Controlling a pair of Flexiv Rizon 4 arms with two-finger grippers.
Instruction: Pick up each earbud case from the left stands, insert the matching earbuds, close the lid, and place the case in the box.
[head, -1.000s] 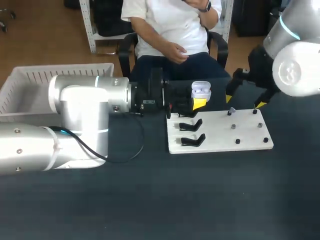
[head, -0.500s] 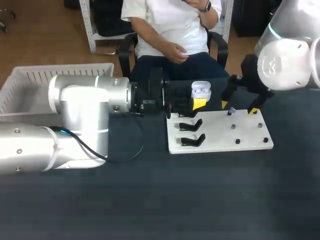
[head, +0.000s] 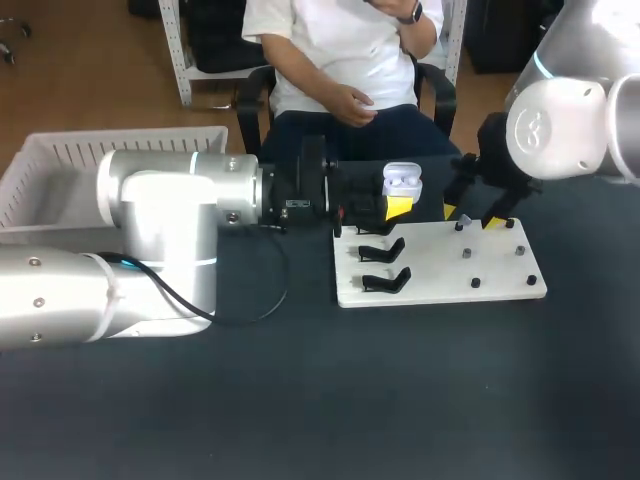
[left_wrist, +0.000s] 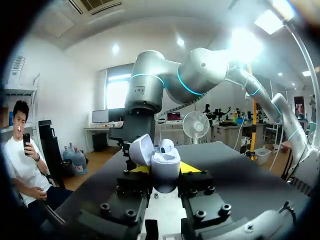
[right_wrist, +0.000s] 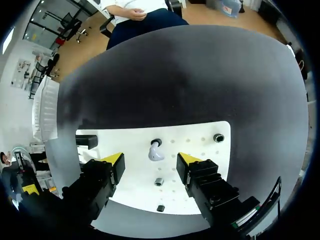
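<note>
As right tool (right_wrist: 150, 158) flanks earbud (right_wrist: 155, 152), gaps beside.

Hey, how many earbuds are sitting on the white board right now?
1. The earbud stands on a peg near the far edge of the white board, ahead of the right gripper and in line with the gap between its open fingers. The other pegs look bare.

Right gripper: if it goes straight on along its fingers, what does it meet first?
Probably the white earbud, centred ahead between the right gripper's open fingers; beneath it lies the white board. How far off it is, the wrist view cannot tell.
</note>
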